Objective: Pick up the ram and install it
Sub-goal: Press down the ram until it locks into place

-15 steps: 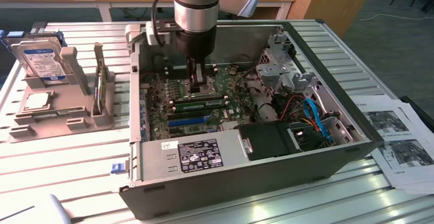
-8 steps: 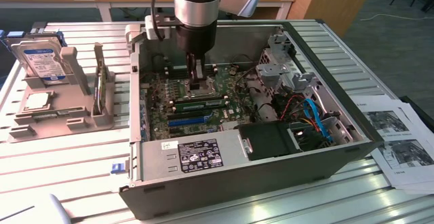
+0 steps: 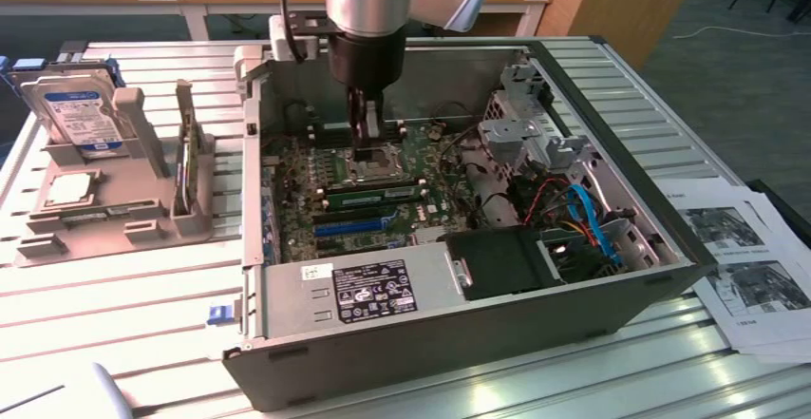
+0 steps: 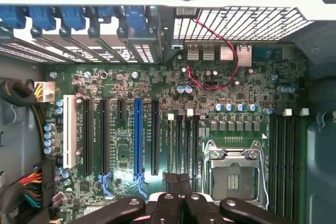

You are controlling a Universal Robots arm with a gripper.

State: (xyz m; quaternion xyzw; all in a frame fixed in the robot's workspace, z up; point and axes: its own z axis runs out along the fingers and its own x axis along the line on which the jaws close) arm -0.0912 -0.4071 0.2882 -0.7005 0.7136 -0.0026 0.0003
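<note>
Ram (image 3: 374, 194) seated on motherboard; gripper (image 3: 365, 134) closed, empty; case on slatted table (image 3: 114, 295).

Gripper (image 3: 365, 129) fingertips dip behind the case (image 3: 431, 329) rear wall's shadow; contact with the motherboard (image 4: 157, 129) unclear. Hard drive (image 3: 79, 115) label text too small. Printed sheets (image 3: 747, 267) right of the case cut off by the edge.

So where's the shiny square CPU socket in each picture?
Exterior view: the CPU socket sits in the middle of the motherboard, inside the open computer case, right under the gripper.
Wrist view: the CPU socket lies between two banks of black memory slots, close beside the gripper.
Shared landmark: the blue expansion slot.
</note>
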